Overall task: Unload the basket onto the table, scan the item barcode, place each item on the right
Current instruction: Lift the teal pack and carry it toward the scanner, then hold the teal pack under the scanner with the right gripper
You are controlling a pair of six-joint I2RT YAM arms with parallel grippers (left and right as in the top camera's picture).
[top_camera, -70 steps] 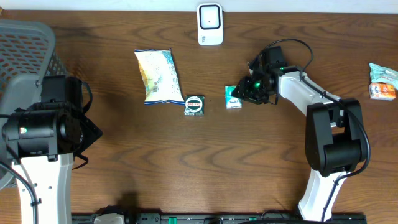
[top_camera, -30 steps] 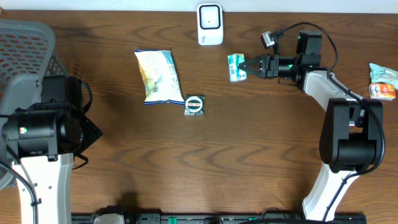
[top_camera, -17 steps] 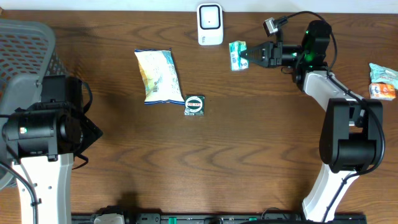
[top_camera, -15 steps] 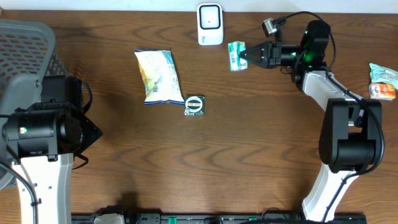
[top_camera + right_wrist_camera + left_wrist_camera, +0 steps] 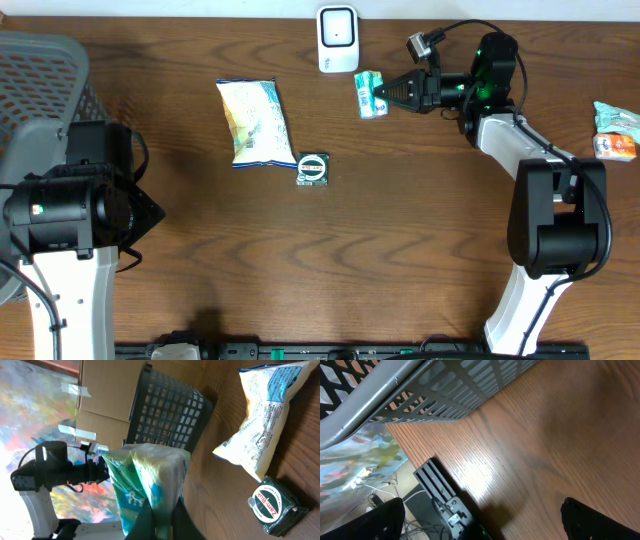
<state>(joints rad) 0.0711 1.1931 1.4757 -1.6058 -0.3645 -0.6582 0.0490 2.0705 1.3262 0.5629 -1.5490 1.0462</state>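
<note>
The item is a small green-and-white packet [image 5: 371,95], held off the table just right of and below the white scanner [image 5: 338,38] at the back edge. My right gripper [image 5: 391,93] is shut on the packet's right end. In the right wrist view the packet [image 5: 150,480] stands upright, pinched at its lower edge by that gripper [image 5: 161,522]. No barcode shows on it. My left gripper [image 5: 480,527] hangs open and empty over the table's front left, beside the basket wall [image 5: 450,395].
A white chips bag [image 5: 252,122] and a dark green Zam-Buk pack [image 5: 314,168] lie left of centre. More packets [image 5: 615,130] sit at the right edge. A grey mesh basket [image 5: 40,80] fills the far left corner.
My right gripper lifted the packet off the table, carried it toward the back edge, then moved it left to a spot nearer the scanner. The left arm has not moved.
</note>
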